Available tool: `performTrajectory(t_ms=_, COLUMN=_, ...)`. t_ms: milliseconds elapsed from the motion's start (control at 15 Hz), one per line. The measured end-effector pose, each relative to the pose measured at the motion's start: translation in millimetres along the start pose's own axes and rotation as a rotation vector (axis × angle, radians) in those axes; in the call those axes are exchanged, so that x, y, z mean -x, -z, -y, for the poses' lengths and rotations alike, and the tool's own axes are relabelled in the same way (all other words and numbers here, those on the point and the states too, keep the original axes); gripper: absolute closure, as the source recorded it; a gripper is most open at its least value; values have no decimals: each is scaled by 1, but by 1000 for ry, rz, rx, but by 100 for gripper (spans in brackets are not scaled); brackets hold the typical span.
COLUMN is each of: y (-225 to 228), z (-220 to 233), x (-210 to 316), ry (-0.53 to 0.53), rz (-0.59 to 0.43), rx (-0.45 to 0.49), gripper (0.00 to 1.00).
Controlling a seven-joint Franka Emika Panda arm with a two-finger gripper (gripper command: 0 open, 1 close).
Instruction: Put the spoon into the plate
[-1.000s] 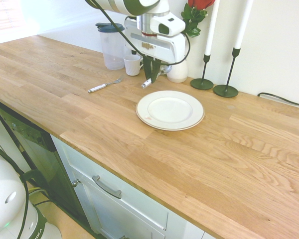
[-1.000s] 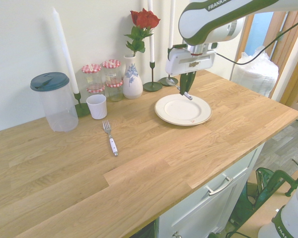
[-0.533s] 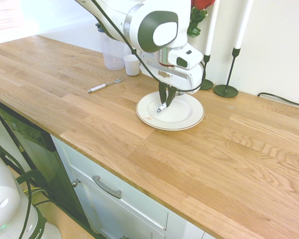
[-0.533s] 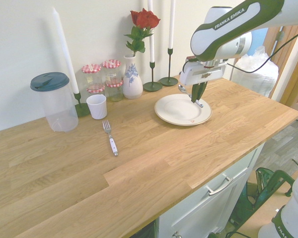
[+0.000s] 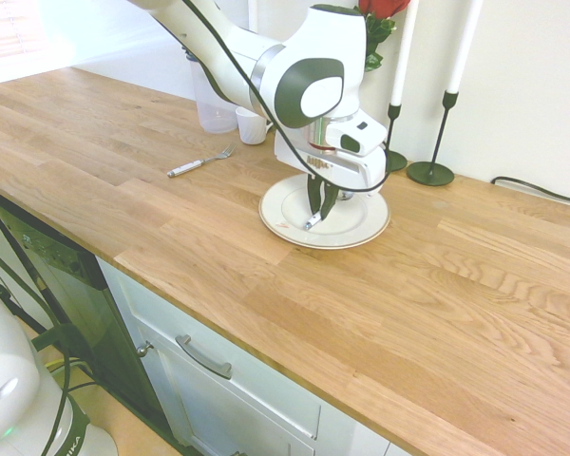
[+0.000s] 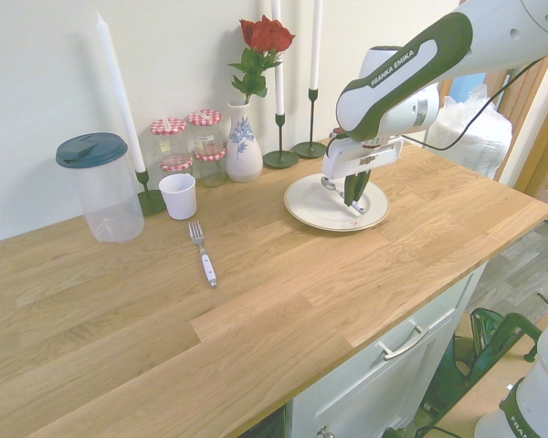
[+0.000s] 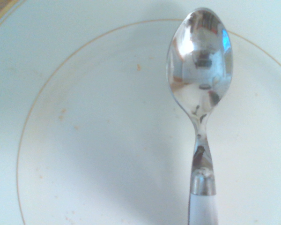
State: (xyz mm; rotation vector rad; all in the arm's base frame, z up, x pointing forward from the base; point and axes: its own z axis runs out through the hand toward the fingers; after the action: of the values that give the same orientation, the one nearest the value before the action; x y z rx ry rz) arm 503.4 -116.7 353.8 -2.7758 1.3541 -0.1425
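Fingers (image 5: 320, 211) clamped on spoon (image 7: 200, 84), hanging low over plate (image 5: 366, 224), placed for release inside.

Two opposite high views share the plate (image 5: 361, 223); wrist close above.

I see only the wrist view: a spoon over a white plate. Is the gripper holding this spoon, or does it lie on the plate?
Observer: The gripper is shut on the spoon, fingers pointing down over the plate.
Operator: Is the spoon level?
Observer: No, it hangs slanted, one end low near the plate; I cannot tell if it touches.
Operator: What else is on the counter?
Observer: A fork lies well apart from the plate, near a white cup.
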Motion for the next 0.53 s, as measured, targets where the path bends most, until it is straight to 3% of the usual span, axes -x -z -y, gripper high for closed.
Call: performTrajectory(t_ms=533, y=-4, z=5, x=6, ry=14, rz=15, rx=10, gripper=0)
